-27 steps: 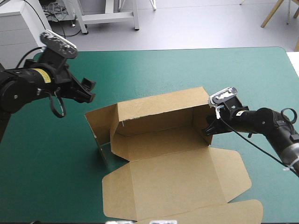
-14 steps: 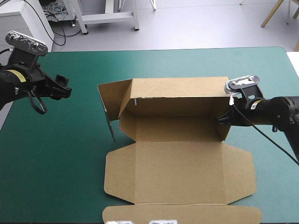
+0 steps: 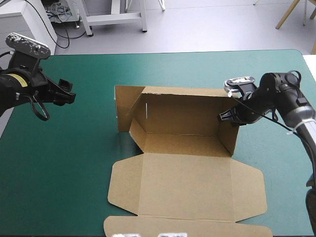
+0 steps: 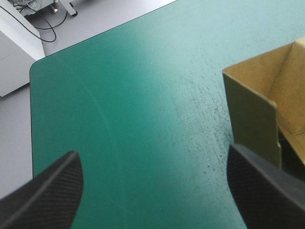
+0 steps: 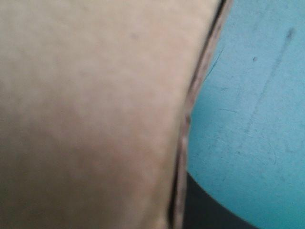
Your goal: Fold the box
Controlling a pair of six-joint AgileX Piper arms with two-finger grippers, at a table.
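High view: right gripper [image 3: 223, 116] pinches top of box [image 3: 182, 116] end wall, board between black fingers. Right wrist view: one finger [image 5: 209, 212] lies against wall's outer face. Box runs away from this gripper, long axis parallel to table's far edge, open side toward near edge, lid [image 3: 187, 185] flat toward near edge. Left gripper [image 3: 68, 97] spread wide, empty, well apart from box's other end, above teal-green cover [image 3: 74, 163].

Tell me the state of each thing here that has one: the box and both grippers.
box: open, back and right end walls raised, lid flat on the teal-green cover toward the near edge.
left gripper: open, holding nothing, apart from the box on its left.
right gripper: shut on the box, at its right end wall.
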